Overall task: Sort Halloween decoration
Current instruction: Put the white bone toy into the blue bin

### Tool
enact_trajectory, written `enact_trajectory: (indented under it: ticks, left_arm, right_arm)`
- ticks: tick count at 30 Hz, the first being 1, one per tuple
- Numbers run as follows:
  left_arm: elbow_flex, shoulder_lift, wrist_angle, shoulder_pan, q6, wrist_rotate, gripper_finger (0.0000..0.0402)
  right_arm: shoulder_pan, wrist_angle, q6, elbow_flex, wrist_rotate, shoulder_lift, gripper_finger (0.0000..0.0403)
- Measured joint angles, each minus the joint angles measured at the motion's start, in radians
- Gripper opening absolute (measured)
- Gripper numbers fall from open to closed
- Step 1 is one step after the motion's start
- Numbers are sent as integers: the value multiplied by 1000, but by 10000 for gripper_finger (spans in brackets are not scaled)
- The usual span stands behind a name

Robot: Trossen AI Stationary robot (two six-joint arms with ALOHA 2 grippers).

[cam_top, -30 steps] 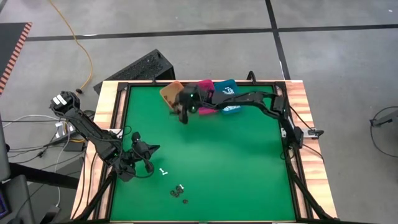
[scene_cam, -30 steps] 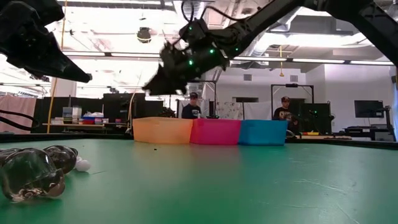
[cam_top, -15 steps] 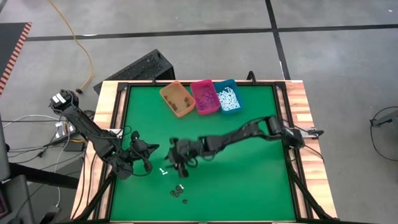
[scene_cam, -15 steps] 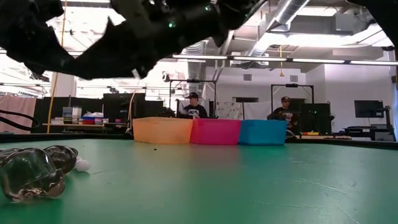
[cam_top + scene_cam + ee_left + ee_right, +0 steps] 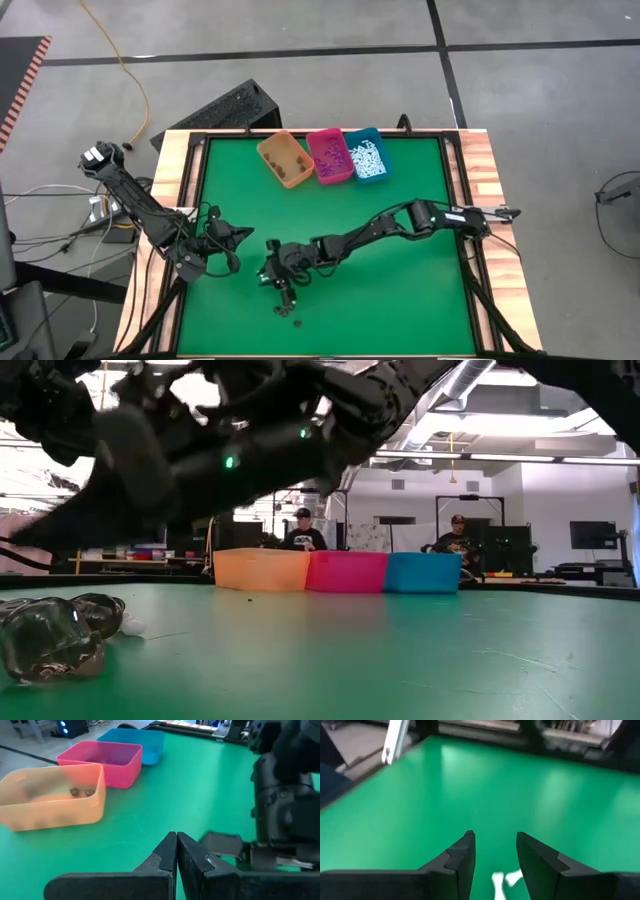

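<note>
Counter (image 5: 400,290): green mat with a wooden frame, it carries three bins and the small decoration pieces.
Left arm: it waits at the left side of the counter; the left pincer (image 5: 176,851) is clenched, the two fingers touch, nothing is between them.
Right arm: it reaches far across the counter to the front-left part; the right pincer (image 5: 495,851) hangs low over the mat, its fingers stand apart and hold nothing.
Orange bin (image 5: 282,159): at the far edge, with dark brown pieces (image 5: 81,792) inside.
Pink bin (image 5: 329,156): just beside the orange one, with purple bits.
Teal bin (image 5: 366,155): next to the pink one, with white sticks (image 5: 367,158).
White stick (image 5: 501,882): it lies on the mat, between the open fingers of the right pincer.
Dark pieces (image 5: 289,315): a few on the mat, near the front edge, just in front of the right pincer.
</note>
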Motion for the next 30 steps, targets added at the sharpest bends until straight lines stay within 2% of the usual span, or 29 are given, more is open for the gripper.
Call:
enact_trajectory:
  ticks: [7,15,19,24,30]
  left_arm:
    - [0,5,-13,0,-9,7,0]
    - [0,5,-29,0,-13,12,0]
    - [0,5,-34,0,-14,16,0]
    - [0,5,-37,0,-19,40,0]
    - [0,5,-67,0,-35,38,0]
  right_arm:
    - [0,-124,1,108,-28,98,171]
    - [-27,-247,43,138,-39,103,169]
    - [-37,-303,7,138,-44,102,147]
    - [-43,-330,-16,105,-105,100,111]
    - [-69,-342,2,98,-170,71,105]
